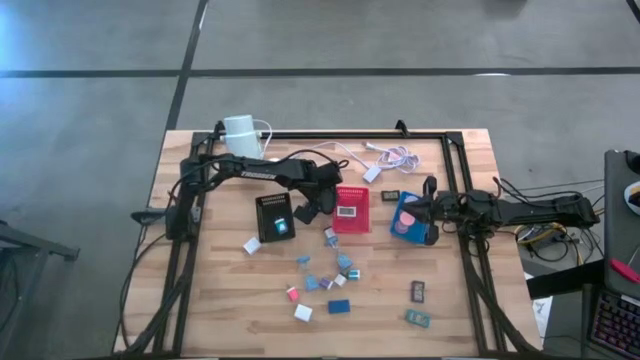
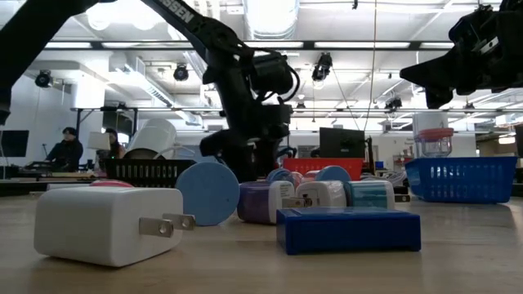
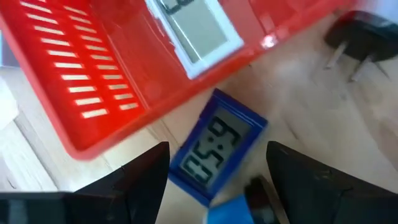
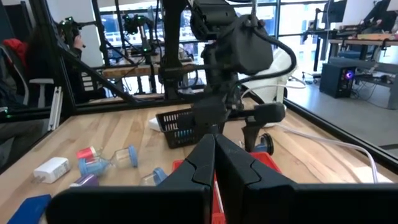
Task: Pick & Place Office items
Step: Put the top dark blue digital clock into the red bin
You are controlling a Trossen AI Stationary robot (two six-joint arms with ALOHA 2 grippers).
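Left gripper (image 1: pixel 312 207) sits between the black tray (image 1: pixel 274 219) and the red tray (image 1: pixel 351 209), jaws spread wide, nothing held. In its wrist view a blue clock (image 3: pixel 216 147) lies flat on the tabletop (image 1: pixel 230 290) between the fingers (image 3: pixel 142 174), touching neither, just beside the red tray's wall. Clock's long axis runs diagonal to the jaw gap, display face up, digits skewed the same way. A white-framed clock (image 1: pixel 347 211) lies flat inside the red tray, long axis roughly left-right in the high view.

Right gripper (image 1: pixel 431 196) hovers over the blue tray (image 1: pixel 404 216), jaws fully closed, empty; fingertips meet in its wrist view.

Rest of the items are scattered on the near half of the tabletop: white charger (image 2: pixel 106 225) nearest the low camera, prongs pointing right in that view; blue block (image 2: pixel 347 229) flat beside it, long axis left-right there; a pale blue disc (image 2: pixel 207 193) on edge behind them. Two small clocks, one dark and one teal, lie apart at near right. A cyan item (image 1: pixel 281 227) sits in the black tray.

White cylinder (image 1: pixel 241 135) and cable (image 1: pixel 385 156) at the far edge.
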